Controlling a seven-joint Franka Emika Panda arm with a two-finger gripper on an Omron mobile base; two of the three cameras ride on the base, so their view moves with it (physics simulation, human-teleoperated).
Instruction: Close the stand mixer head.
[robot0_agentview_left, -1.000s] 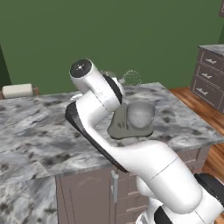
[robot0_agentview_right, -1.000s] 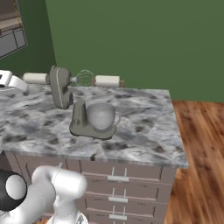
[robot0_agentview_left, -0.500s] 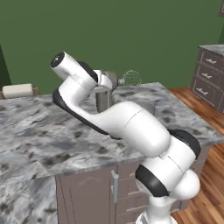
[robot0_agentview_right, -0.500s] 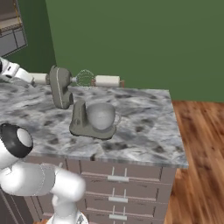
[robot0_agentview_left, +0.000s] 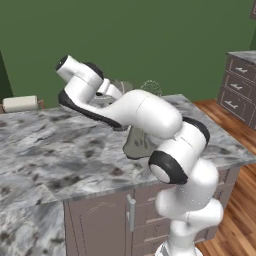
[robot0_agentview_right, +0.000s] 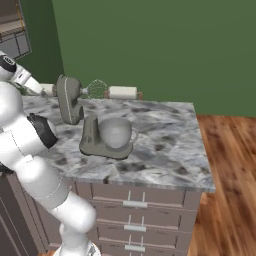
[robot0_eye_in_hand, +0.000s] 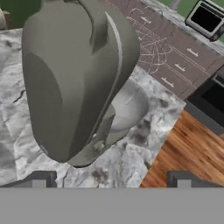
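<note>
Since the earlier frames, the arm has been swung left, behind the tilted-back stand mixer head (robot0_agentview_right: 68, 99), presumably so it can be pushed down. Fingers (robot0_eye_in_hand: 38, 183) of the gripper (robot0_eye_in_hand: 111, 184) are spread wide, holding nothing. On the marble counter (robot0_agentview_right: 165, 150), this rounded grey-olive head is raised above the silvery bowl (robot0_agentview_right: 115, 132).
</note>
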